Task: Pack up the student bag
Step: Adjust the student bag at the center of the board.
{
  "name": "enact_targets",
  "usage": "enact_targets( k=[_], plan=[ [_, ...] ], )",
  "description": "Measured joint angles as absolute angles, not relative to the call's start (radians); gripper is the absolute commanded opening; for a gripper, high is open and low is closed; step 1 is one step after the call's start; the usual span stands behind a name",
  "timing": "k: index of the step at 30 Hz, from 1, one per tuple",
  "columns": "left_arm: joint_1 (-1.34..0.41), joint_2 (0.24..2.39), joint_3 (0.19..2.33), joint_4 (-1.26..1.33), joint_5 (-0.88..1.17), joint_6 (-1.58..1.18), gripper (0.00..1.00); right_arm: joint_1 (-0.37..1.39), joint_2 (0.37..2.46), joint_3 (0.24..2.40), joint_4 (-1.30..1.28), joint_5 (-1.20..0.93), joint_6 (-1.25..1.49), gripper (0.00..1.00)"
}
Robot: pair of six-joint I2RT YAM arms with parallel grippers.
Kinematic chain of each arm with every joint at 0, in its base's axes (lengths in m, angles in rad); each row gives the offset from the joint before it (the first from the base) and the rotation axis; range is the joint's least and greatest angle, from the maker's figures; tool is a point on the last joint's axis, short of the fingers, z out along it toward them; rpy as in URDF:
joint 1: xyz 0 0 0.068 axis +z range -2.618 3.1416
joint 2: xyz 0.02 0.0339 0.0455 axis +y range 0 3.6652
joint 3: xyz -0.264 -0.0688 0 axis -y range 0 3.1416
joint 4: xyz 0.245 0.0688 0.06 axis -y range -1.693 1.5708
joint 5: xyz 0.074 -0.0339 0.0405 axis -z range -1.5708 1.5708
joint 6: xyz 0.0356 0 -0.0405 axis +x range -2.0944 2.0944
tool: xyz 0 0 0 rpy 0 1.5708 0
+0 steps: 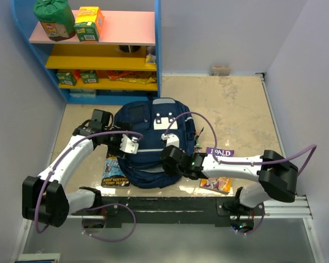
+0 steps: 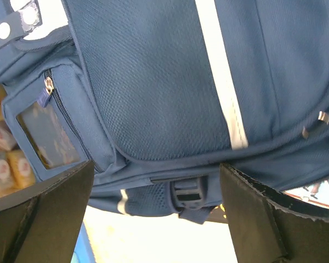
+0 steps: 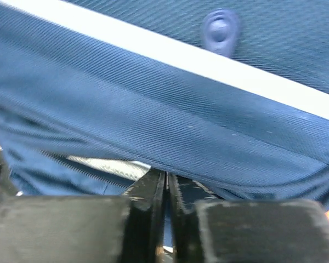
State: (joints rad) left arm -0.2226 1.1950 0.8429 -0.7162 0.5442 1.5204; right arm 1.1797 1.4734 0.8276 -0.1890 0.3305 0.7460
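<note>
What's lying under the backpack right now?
A colourful book pokes out from under the student bag at its left near corner; how far it runs underneath, and anything else beneath, is hidden.

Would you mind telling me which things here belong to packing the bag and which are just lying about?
For the job: student bag; left gripper, open over it; right gripper, shut at its fabric; probably the left book and right book beside it.
Lying about: shelf; green sack and carton on its top.
</note>
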Motion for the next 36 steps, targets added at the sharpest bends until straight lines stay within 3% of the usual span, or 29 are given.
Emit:
enact_targets(
  k=[11,16,24,31,36],
  plan=[
    [-0.262,1.194,0.826,-0.755,0.549,1.642,1.0,1.103,1.411,0.82,-0.368,0.384,0.774,0.0],
    [-0.355,1.179,0.82,-0.731,0.59,1.583,0.9,1.092,1.371,0.82,-0.429,0.426,0.76,0.04],
    [-0.389,1.17,0.731,-0.648,0.639,1.483,0.88,1.079,1.18,0.825,-0.41,0.453,0.669,0.05],
    [-0.397,1.164,0.696,-0.563,0.668,1.426,0.64,1.079,1.211,0.833,-0.422,0.457,0.665,0.03],
    [-0.402,1.162,0.663,-0.503,0.68,1.385,0.37,1.078,1.199,0.828,-0.421,0.448,0.657,0.04]
  ],
)
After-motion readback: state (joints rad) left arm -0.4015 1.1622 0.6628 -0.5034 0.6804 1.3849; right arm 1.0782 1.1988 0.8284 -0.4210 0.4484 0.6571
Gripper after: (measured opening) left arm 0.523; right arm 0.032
